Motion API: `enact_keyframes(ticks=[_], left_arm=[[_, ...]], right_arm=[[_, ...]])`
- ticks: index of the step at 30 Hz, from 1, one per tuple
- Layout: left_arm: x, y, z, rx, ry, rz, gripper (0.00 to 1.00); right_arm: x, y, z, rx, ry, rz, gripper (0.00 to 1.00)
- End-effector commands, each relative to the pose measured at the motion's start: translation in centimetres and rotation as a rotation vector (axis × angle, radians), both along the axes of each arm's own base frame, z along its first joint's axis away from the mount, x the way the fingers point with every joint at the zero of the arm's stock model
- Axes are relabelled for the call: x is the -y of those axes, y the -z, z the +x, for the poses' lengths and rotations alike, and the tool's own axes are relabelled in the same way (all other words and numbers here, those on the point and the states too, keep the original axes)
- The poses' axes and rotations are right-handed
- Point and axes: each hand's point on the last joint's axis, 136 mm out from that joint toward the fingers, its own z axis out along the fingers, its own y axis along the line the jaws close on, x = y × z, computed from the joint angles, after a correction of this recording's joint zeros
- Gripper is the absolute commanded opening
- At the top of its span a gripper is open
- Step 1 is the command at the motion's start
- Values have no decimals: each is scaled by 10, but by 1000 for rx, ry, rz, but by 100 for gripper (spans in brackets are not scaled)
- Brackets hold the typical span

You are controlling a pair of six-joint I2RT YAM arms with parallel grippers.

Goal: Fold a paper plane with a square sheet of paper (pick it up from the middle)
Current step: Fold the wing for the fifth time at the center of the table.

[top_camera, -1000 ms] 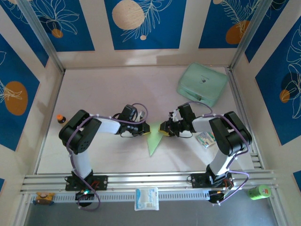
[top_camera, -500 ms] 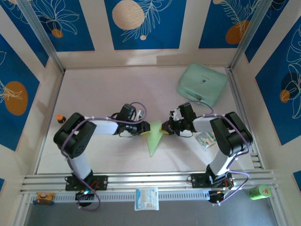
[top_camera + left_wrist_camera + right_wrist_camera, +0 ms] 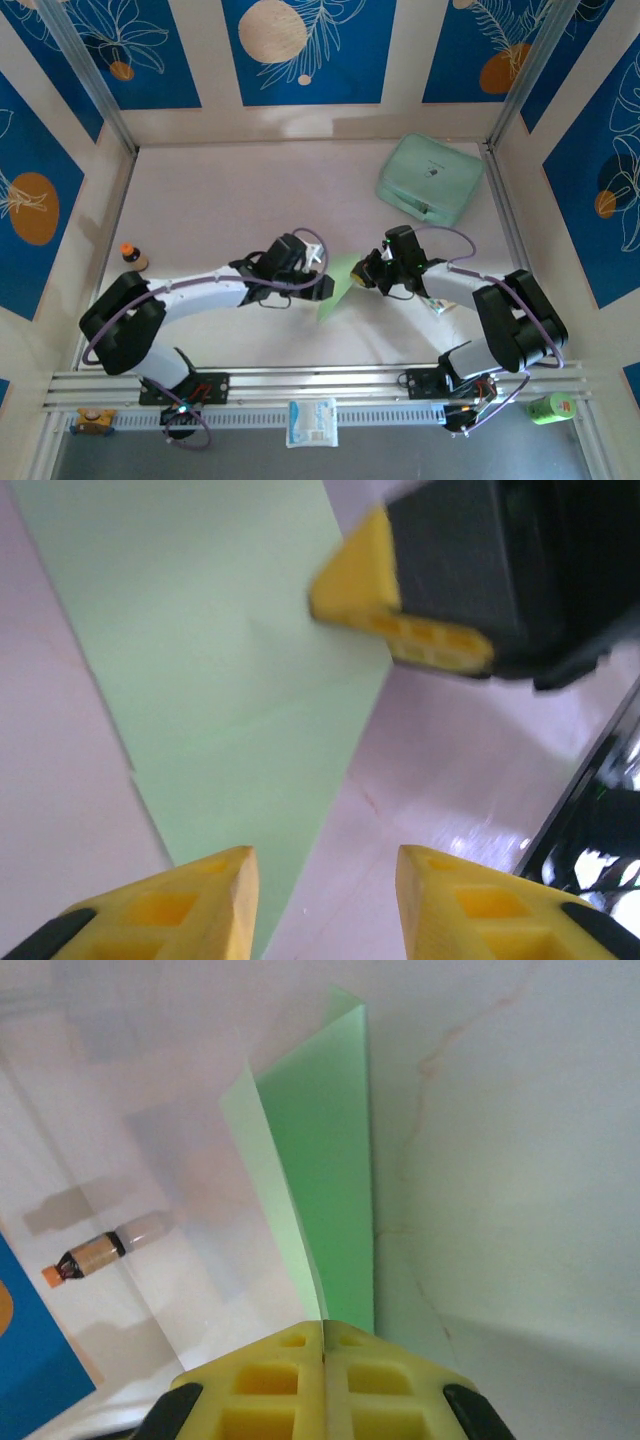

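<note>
Nearest in, down by the front rail, a white-and-blue packet (image 3: 312, 421) lay out of play. Up on the table (image 3: 220, 190), my left gripper (image 3: 325, 865) had its yellow fingers standing apart with nothing between them. The light-green paper plane (image 3: 330, 1160) lay just beyond their tips, not gripped from that side. My right gripper (image 3: 325, 1325) had its fingers pressed flat together on the plane's centre fold, so the whole thing hung on that one pinch. The two layers splayed out ahead of the pinch. I could not tell whether the pointed end rested on the tabletop.

The risk, as I judged it, was the single hold. Thin paper pinched at one spot can swing or slide out if that wrist turns sharply. If my left fingers closed off the crease, they could crush a wing or pull the fold askew. My two grippers also sat very near each other, so a careless reach could knock fingers together and jolt the paper loose.

Off to the left stood a small bottle (image 3: 130, 254). At the back right sat a mint-green case (image 3: 430, 180), well apart from the work.
</note>
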Motion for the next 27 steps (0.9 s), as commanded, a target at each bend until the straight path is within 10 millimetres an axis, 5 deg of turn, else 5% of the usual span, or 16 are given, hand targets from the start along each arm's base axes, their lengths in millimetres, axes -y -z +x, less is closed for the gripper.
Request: enact_keyframes(ticks=[1,9,27], left_arm=[[2,13,-6,87,58,143,43],[11,40,-17,193,124,385,45],[8,50,-16,373,182,646,40]], right_arm=[[5,6,-7,-72,69,-18,2],[1,1,-6,-59,47,-11,2],[-2,-5,-2,-47,41,-5,2]])
